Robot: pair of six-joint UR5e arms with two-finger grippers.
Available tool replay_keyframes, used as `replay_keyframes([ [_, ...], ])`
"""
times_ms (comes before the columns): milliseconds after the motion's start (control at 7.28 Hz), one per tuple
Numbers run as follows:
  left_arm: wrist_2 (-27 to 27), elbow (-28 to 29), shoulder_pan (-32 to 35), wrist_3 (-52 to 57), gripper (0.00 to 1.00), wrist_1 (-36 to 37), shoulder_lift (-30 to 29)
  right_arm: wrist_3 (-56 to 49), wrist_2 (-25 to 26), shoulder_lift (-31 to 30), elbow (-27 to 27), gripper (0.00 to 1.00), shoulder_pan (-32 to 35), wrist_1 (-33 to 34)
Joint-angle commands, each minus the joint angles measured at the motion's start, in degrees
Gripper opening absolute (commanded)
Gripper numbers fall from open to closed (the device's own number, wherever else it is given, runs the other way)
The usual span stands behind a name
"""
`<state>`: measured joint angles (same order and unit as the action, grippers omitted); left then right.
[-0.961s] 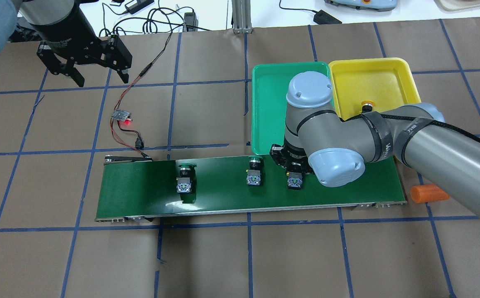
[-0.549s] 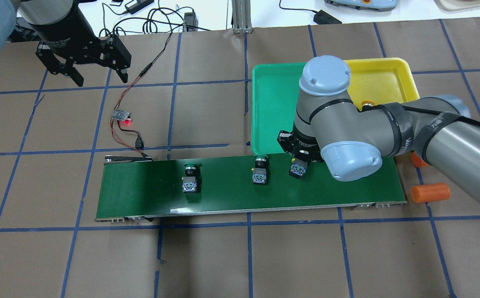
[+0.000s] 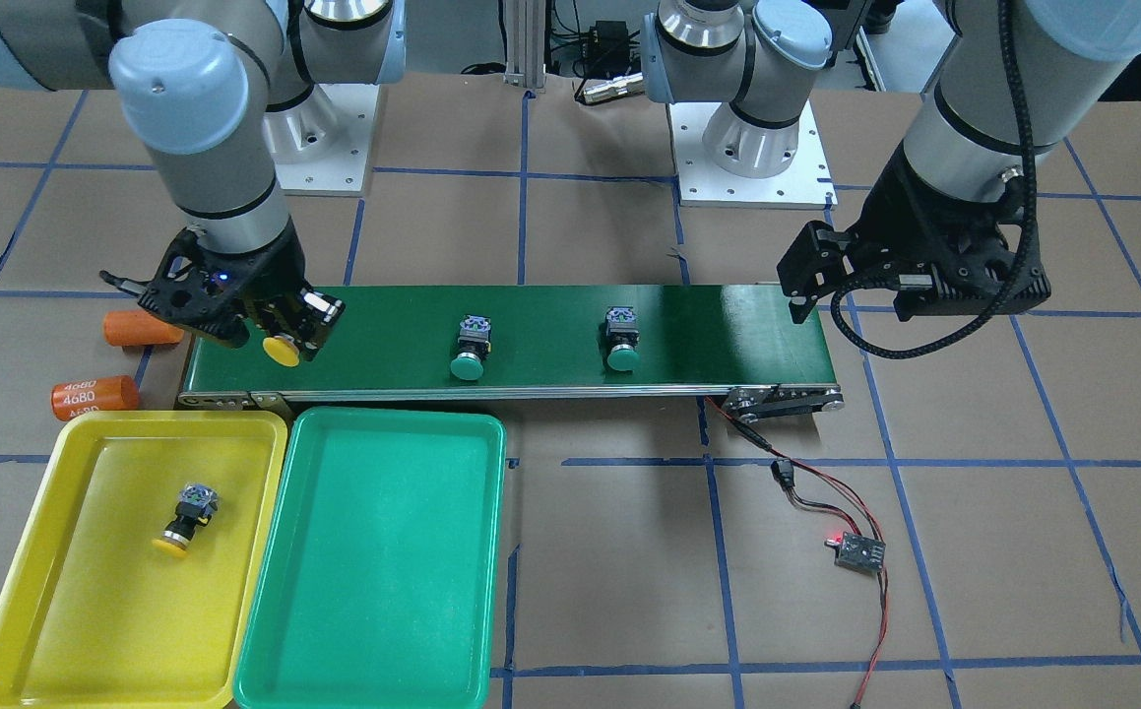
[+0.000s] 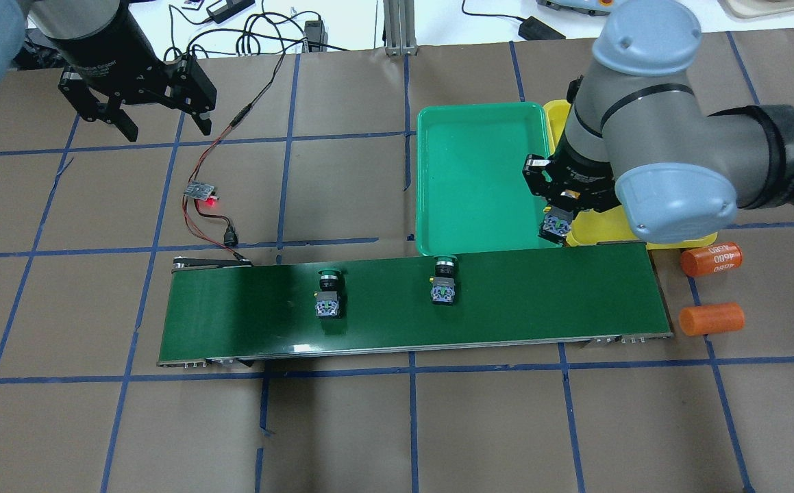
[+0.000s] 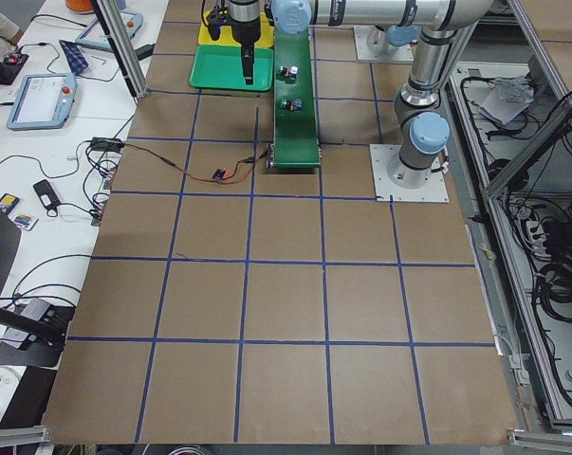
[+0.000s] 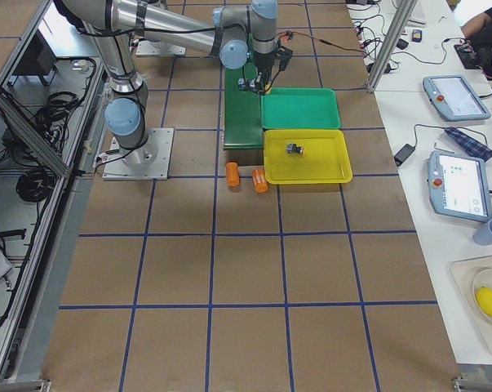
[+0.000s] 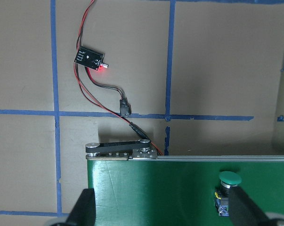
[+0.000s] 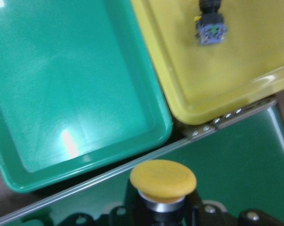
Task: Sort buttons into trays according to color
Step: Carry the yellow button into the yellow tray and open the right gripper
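Note:
My right gripper is shut on a yellow button and holds it above the belt's end, by the seam between the trays. In the overhead view the right gripper hangs over the border of the green tray and the yellow tray. The right wrist view shows the held yellow cap. A second yellow button lies in the yellow tray. Two green buttons sit on the belt. The green tray holds nothing. My left gripper is open and empty, off the belt's far end.
The long dark-green conveyor belt crosses the middle of the table. Two orange cylinders lie past its right end. A small circuit board with a red light and wires lies near the belt's left end.
My right gripper has lifted the yellow button off the belt and moved it away from me toward the trays. Both green buttons have shifted right along the belt. The left arm has stayed still.

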<state>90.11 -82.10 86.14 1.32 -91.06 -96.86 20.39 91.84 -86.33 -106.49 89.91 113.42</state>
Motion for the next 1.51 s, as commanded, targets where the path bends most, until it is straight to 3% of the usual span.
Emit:
replay_keyframes([
  [0,0.15,0.19,0.08,0.00,1.00,0.01,-0.09,-18.02,-0.26,3.24,0.67,0.00,-13.56,3.70],
  [275,0.07,0.19,0.08,0.00,1.00,0.01,-0.09,-24.43,3.23,12.11,0.85,0.00,-15.99,18.00],
  [412,0.24,0.80,-0.01,0.00,1.00,-0.08,-0.70,-24.26,3.60,13.19,1.20,0.05,-15.91,19.98],
  [687,0.24,0.81,-0.01,-0.09,1.00,-0.08,-0.62,-24.17,3.25,14.07,2.25,0.42,-15.82,20.35],
  [824,0.15,0.98,-0.01,-0.09,1.00,-0.08,-0.79,-24.17,3.17,14.17,2.26,0.79,-15.82,20.61],
  [961,0.15,0.37,-0.01,0.00,1.00,-0.08,-0.53,-24.08,3.17,14.17,2.26,1.00,-15.73,21.31],
  [1373,0.07,0.46,-0.01,-0.09,1.00,-0.08,-0.53,-20.76,0.46,10.24,1.47,1.00,-14.68,19.14],
])
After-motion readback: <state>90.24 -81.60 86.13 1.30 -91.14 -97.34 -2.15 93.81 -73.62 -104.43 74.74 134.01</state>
